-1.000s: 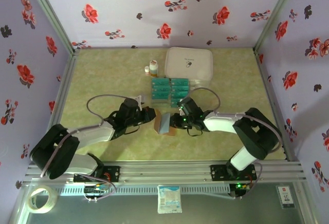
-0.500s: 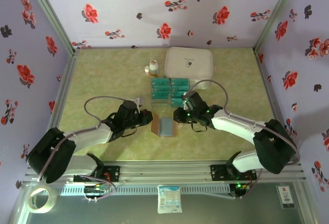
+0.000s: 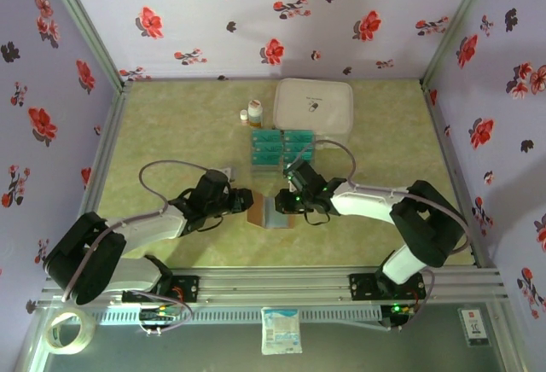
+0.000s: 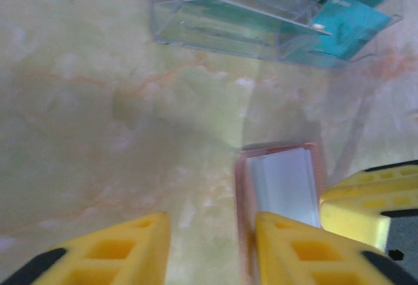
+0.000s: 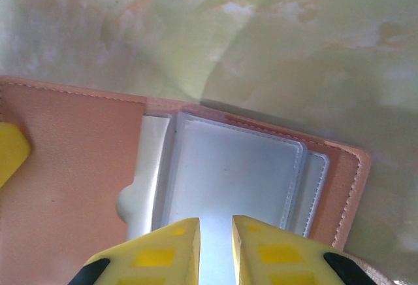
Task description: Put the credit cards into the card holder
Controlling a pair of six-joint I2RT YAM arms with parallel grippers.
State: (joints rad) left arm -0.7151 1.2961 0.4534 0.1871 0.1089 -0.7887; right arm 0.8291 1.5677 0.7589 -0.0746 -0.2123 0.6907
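Card holder: small flat reddish-brown leather-look folding card holder lies opened on the pale green marbled table, between the two grippers, pale blue-grey inside up. Right wrist view: stitched matte brown flap; glossy clear plastic sleeves w/ rounded corners, stepped one over another; no card seen in them.

Cards: thin teal-green rectangular credit cards stand tilted in the slots of a clear rigid plastic tray, two columns, long axes left-right in top view.

Key relation: tray sits just beyond the holder, on the far side from the arm bases. Right gripper is the nearer one, tray close behind it.

Right gripper: jaws narrow, slim gap, tips over the sleeves; can't tell whether a sleeve is pinched.

Left gripper: jaws parted, bare table between, right finger at holder's left edge, holding nothing.

Est.: next step is fetching a card. Cards look slick and slots tight, so prob. a pinch on the exposed top edge.
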